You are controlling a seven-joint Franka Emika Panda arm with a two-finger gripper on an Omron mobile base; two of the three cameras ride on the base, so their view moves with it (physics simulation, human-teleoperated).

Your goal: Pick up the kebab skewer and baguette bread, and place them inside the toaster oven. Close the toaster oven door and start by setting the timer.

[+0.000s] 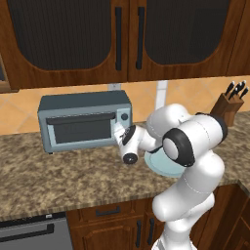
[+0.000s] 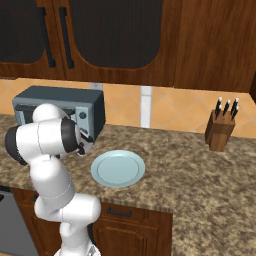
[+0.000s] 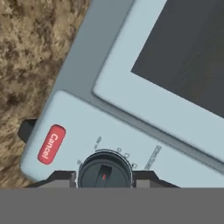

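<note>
Left base view: the toaster oven (image 1: 84, 121) stands on the granite desk (image 1: 63, 180) with the toaster oven door (image 1: 82, 128) shut. The claw (image 1: 120, 133) is pressed against the right control panel, at the lower of the two knobs. The pale blue plate (image 1: 163, 166) lies on the arm side of the claw, behind the wrist, and is bare as far as it shows. The kebab skewer and baguette bread are presumably behind the dark window; this cannot be confirmed.

Right base view: the arm hides most of the oven front. The upper knob (image 2: 83, 116) shows just above the claw. The plate (image 2: 118, 168) carries nothing. A knife block (image 2: 221, 128) stands well away from the claw.

Hand view: the timer knob (image 3: 104, 172) sits between the two finger tips (image 3: 61, 177), which are clenched on its sides. A red Cancel button (image 3: 51, 144) lies just beside the knob.

Risks, as judged:
- The grip takes only the knob's outer flanks; rotation may make the tips slip, leaving the timer unset.
- Forward pressure during the turn may push the light oven back along the desk.
- Any sideways drift of the claw may strike Cancel.
</note>
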